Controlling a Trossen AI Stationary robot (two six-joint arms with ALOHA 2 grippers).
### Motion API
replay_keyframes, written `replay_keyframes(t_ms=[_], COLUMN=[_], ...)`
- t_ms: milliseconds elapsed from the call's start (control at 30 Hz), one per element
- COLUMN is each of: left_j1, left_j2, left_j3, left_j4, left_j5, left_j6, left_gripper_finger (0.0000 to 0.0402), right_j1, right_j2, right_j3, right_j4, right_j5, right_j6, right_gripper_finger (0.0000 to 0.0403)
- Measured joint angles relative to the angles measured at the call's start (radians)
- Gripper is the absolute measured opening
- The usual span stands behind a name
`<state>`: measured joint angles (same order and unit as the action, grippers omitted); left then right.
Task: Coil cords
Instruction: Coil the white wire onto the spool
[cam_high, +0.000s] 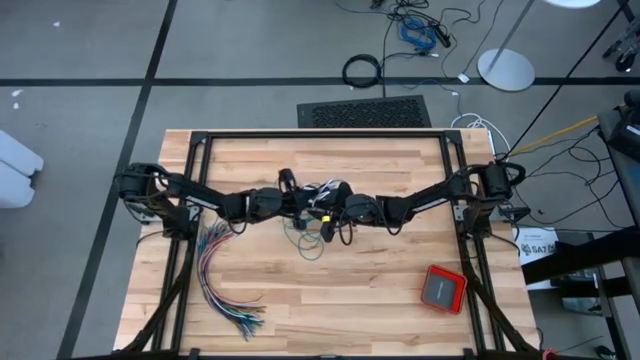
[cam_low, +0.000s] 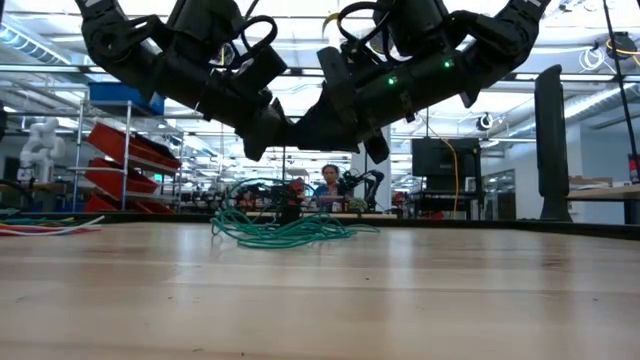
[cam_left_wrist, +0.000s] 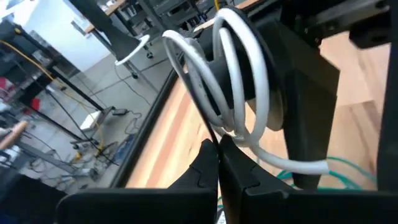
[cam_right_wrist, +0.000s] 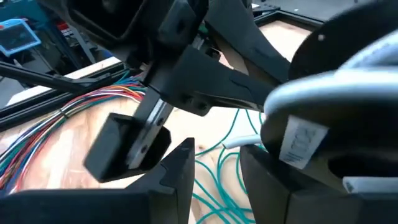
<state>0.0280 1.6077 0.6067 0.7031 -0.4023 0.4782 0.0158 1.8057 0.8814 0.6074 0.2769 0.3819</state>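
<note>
1. Coiling underway: left gripper (cam_left_wrist: 219, 163), fingers pressed together, pinches the thin rim of a black spool whose white cable (cam_left_wrist: 239, 81) loops just beyond.
2. Right gripper (cam_right_wrist: 217, 177), spread, hovers over the teal cord (cam_low: 285, 230) lying loose mid-worktop (cam_high: 380, 290).
3. Next move, judged: wind the tail without snagging.
4. Only the left wrist view shows the white loops; the high and low views place both arms.

On my overhead feed the wooden desk (cam_high: 380, 310) carries a fanned bundle of many-coloured wires (cam_high: 222, 280) at its near left and a small red-and-grey box (cam_high: 443, 288) at its near right. Beyond the far edge I see a black cable ring (cam_high: 362, 71) on the floor and a round white stand base (cam_high: 506, 68). Red bins (cam_low: 135, 150) line shelving in the room behind.
</note>
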Motion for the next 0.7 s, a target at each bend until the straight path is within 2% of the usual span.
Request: replay_keyframes(t_ms=[233,700], left_j1=[0.006,0.015], left_j2=[0.002,0.013], left_j3=[-0.056,-0.059], left_j4=[0.054,0.056], left_j5=[-0.032,-0.074], left_j6=[0.021,0.111], left_gripper_finger=[0.0000,0.0000], right_j1=[0.018,0.033], right_j2=[0.000,-0.016], right_j3=[0.004,0.004], right_j4=[0.046,0.067], right_j5=[0.011,0.011], right_j6=[-0.004,-0.008], right_gripper_finger=[0.0116,0.0116])
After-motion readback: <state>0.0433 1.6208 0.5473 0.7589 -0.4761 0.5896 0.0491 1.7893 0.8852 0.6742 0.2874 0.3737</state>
